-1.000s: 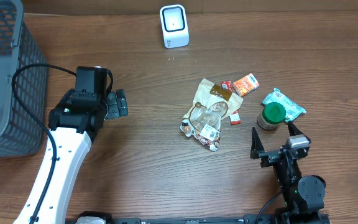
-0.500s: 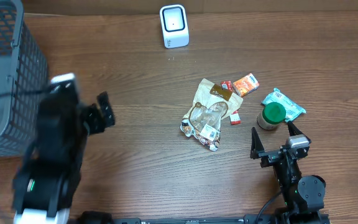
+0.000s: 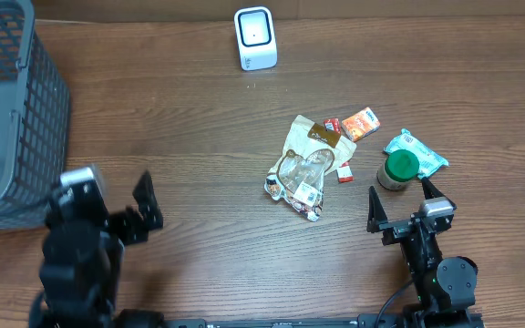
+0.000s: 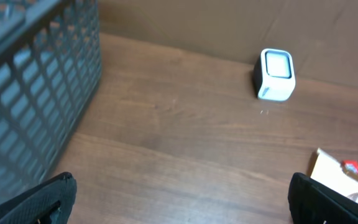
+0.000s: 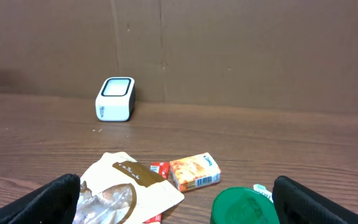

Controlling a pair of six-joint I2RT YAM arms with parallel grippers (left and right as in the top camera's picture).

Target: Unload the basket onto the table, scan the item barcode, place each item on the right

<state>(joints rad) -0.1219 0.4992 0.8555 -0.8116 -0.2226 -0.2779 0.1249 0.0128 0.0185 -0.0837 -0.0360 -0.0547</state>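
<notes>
Although several goods lie on the desk [image 3: 199,137], we cannot tell which of them is the item to scan, so we begin with the group itself, right of the desk's middle. A crumpled tan and clear bag [image 3: 306,164] is the largest piece; a small white label sits at its near end, too small for us to read. At the bag's far right corner lies a small red box [image 3: 334,125], and an orange box [image 3: 361,122] lies just beside it. To the right of the bag a jar [image 3: 398,169] with a green lid stands upright against the near edge of a teal packet [image 3: 417,150].

Just on the near side of the jar we see the right end effector [image 3: 402,202], released, its fingers spread wide with nothing between them; in its wrist view the green lid shows low in the frame.

Well apart from the goods, at the far edge of the desk, stands the white scanner [image 3: 254,37].

Over on the near left, the left end effector [image 3: 103,202] is likewise released and empty, close to the near corner of the grey mesh basket [image 3: 7,109].
</notes>
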